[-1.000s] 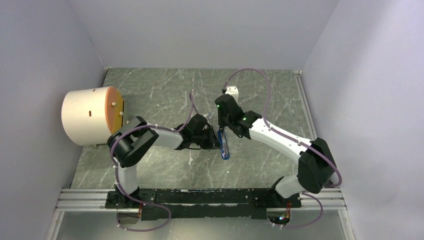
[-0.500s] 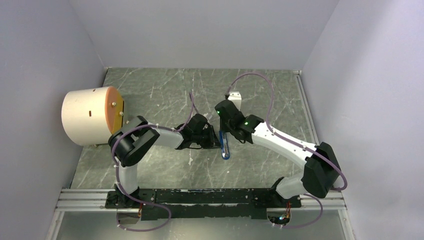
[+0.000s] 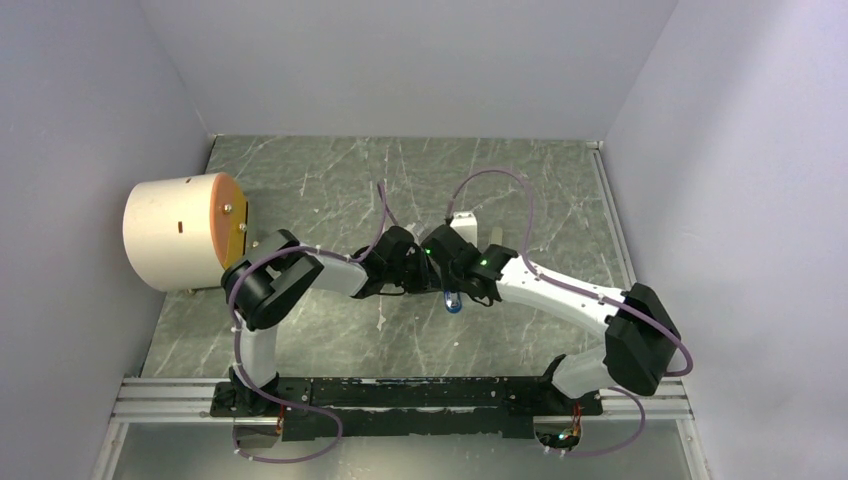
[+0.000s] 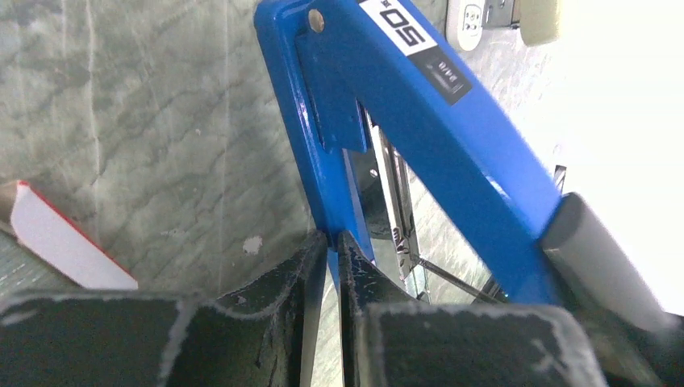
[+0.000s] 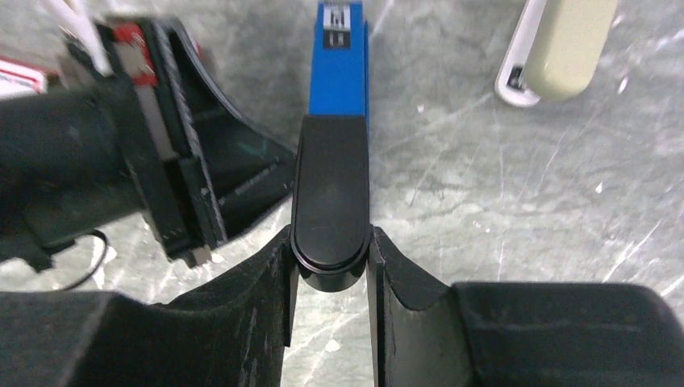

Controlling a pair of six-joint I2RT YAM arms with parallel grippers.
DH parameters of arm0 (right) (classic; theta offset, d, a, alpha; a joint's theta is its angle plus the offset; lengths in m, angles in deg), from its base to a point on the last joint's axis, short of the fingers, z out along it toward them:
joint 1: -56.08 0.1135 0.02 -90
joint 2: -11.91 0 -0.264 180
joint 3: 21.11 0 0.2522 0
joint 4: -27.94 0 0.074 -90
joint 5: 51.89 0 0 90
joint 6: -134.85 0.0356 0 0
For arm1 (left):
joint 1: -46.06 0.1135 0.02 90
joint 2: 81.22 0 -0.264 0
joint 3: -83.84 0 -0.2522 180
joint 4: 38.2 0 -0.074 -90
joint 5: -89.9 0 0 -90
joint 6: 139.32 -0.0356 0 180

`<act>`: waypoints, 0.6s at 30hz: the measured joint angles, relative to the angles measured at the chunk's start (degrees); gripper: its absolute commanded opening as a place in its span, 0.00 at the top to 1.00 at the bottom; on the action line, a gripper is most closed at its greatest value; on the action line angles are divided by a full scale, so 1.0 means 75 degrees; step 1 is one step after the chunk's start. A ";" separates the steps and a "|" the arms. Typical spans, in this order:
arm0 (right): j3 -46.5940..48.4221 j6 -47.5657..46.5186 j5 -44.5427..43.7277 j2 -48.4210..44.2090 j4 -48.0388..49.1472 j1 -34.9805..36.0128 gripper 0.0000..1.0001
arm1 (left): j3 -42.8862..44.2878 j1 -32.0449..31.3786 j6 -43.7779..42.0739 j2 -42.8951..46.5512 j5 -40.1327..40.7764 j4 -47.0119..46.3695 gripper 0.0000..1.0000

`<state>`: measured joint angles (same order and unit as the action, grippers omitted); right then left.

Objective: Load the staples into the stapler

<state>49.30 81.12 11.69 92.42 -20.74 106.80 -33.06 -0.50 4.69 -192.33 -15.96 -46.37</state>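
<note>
Two tools grip the slim blue stapler with black tip [image 5: 339,72], at the grey marbled tabletop's [image 5: 484,177] middle. Left tool [image 4: 329,246] is clamped on its blue lower edge, right tool [image 5: 331,242] on the black tip.

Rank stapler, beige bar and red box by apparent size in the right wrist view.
1. stapler, though closest to the camera.
2. beige bar, cut by the frame.
3. red box, mostly out of frame.
</note>
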 measured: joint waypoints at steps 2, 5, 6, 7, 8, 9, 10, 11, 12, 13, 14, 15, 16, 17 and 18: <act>-0.0216 0.0146 0.0146 0.0032 -0.0061 0.0012 0.86 | 0.0003 0.0000 -0.0003 -0.0015 0.0026 -0.0070 0.81; -0.0420 0.0321 0.0291 0.0061 -0.0073 0.0038 0.86 | 0.0009 0.0003 -0.0003 -0.0038 0.0032 -0.0117 0.81; -0.0472 0.0361 0.0326 0.0067 -0.0064 0.0047 0.86 | 0.0012 0.0003 -0.0003 -0.0052 0.0032 -0.0125 0.81; -0.0522 0.0402 0.0356 0.0073 -0.0044 0.0052 0.86 | 0.0015 0.0003 -0.0003 -0.0070 0.0032 -0.0134 0.81; -0.0565 0.0431 0.0376 0.0079 -0.0023 0.0055 0.86 | 0.0017 0.0003 -0.0003 -0.0087 0.0032 -0.0137 0.81; -0.0606 0.0463 0.0393 0.0085 -0.0006 0.0055 0.86 | 0.0023 0.0003 -0.0003 -0.0096 0.0032 -0.0140 0.81; -0.0641 0.0490 0.0417 0.0099 0.0012 0.0058 0.86 | 0.0032 0.0003 -0.0006 -0.0105 0.0032 -0.0152 0.80; -0.0673 0.0507 0.0425 0.0119 0.0041 0.0061 0.86 | 0.0032 0.0003 -0.0009 -0.0117 0.0032 -0.0163 0.80; -0.0714 0.0513 0.0437 0.0137 0.0067 0.0070 0.86 | 0.0032 0.0003 -0.0012 -0.0122 0.0032 -0.0169 0.80; -0.0764 0.0530 0.0458 0.0169 0.0099 0.0076 0.86 | 0.0032 0.0003 -0.0029 -0.0122 0.0032 -0.0184 0.80; -0.0816 0.0542 0.0481 0.0210 0.0131 0.0085 0.86 | 0.0032 0.0003 -0.0044 -0.0119 0.0032 -0.0195 0.80; -0.0871 0.0554 0.0498 0.0251 0.0166 0.0093 0.86 | 0.0029 0.0003 -0.0064 -0.0105 0.0032 -0.0216 0.80; -0.0970 0.0568 0.0533 0.0318 0.0242 0.0105 0.86 | 0.0026 0.0003 -0.0082 -0.0082 0.0032 -0.0242 0.80; -0.1040 0.0583 0.0557 0.0370 0.0300 0.0105 0.86 | 0.0003 0.0000 -0.0099 -0.0076 0.0032 -0.0277 0.80; -0.1125 0.0597 0.0589 0.0449 0.0391 0.0105 0.86 | -0.0023 0.0000 -0.0119 -0.0067 0.0032 -0.0321 0.80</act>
<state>40.86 85.60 16.11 95.78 -17.81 107.59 -33.23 -0.50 3.80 -192.83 -15.72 -48.77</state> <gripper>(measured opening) 0.354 0.196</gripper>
